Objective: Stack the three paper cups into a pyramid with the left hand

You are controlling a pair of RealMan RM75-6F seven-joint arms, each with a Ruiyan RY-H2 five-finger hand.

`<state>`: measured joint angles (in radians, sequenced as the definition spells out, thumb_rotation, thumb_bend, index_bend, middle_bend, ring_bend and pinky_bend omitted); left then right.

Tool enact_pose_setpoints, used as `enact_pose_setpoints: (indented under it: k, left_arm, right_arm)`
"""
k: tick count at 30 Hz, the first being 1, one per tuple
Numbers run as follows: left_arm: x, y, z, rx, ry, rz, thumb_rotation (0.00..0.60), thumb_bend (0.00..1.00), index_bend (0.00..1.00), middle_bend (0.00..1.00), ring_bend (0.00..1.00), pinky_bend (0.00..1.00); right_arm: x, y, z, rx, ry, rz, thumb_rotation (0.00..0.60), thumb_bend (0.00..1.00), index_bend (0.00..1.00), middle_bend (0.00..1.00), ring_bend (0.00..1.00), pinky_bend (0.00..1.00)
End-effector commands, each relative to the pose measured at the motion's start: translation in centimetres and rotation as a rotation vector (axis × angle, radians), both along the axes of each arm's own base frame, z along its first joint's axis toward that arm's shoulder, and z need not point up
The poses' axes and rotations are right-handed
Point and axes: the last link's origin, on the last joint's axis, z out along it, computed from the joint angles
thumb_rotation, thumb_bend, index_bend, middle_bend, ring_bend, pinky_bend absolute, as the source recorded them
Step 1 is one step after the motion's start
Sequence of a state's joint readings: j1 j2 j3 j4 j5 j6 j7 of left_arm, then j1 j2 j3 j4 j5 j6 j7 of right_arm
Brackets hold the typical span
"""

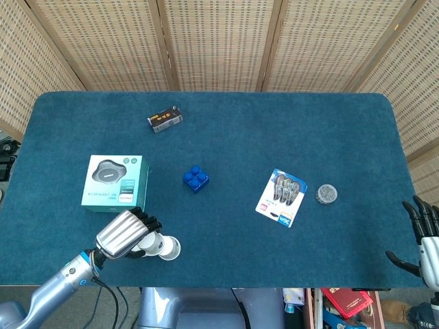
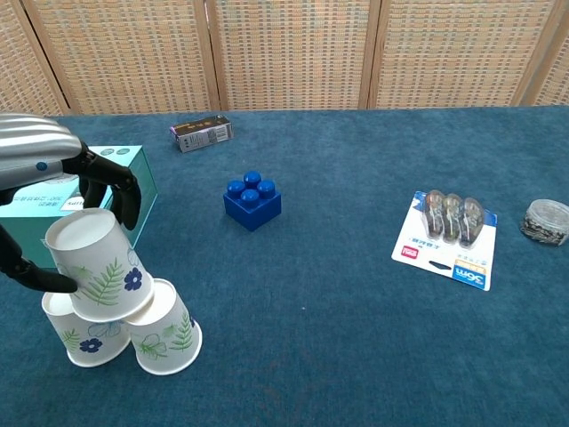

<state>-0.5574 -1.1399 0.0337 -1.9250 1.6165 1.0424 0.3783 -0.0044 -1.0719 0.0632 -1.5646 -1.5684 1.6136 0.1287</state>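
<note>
Left hand [image 2: 40,191] half open, right hand [image 1: 425,236] spread.

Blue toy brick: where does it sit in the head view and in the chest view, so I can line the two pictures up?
Head view: the blue toy brick lies left of centre on the blue tabletop, right of the teal box.
Chest view: the brick lies left of centre, in the middle distance, right of the same teal box.
Shared landmark: the small dark carton, behind and left of the brick in both views.
</note>
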Motion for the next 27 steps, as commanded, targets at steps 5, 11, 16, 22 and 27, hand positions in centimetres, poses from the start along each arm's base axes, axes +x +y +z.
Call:
enact_pose_setpoints:
  k: [5, 11, 16, 22, 27]
  left_arm:
    - [-0.1, 0.0, -0.1, 0.003, 0.013, -0.001, 0.600, 0.12, 0.42, 0.46, 0.44, 0.32]
    - [-0.2, -0.3, 0.1, -0.023, 0.047, 0.017, 0.600, 0.12, 0.38, 0.23, 0.23, 0.20]
    - [0.0, -0.6, 0.7, -0.047, 0.048, 0.031, 0.600, 0.12, 0.16, 0.03, 0.09, 0.13]
    - [0.1, -0.4, 4.0, 0.044, -0.050, 0.083, 0.600, 0.12, 0.00, 0.00, 0.00, 0.03]
    - [-2.1, -0.7, 8.9, 0.216, -0.183, 0.203, 0.600, 0.12, 0.00, 0.00, 0.00, 0.00]
  right_arm:
    - [0.0, 0.0, 0.1, -0.002, -0.004, 0.000, 0.600, 0.00, 0.00, 0.00, 0.00, 0.00]
    - [0.0, 0.0, 0.2, -0.003, -0.006, 0.001, 0.600, 0.00, 0.00, 0.00, 0.00, 0.00]
    - [0.0, 0.1, 0.2, -0.003, -0.006, 0.002, 0.600, 0.00, 0.00, 0.00, 0.00, 0.00]
    - [0.0, 0.1, 0.1, -0.003, -0.004, 0.004, 0.600, 0.00, 0.00, 0.00, 0.00, 0.00]
    - [0.1, 0.2, 0.1, 0.000, -0.005, 0.006, 0.600, 0.00, 0.00, 0.00, 0.00, 0.00]
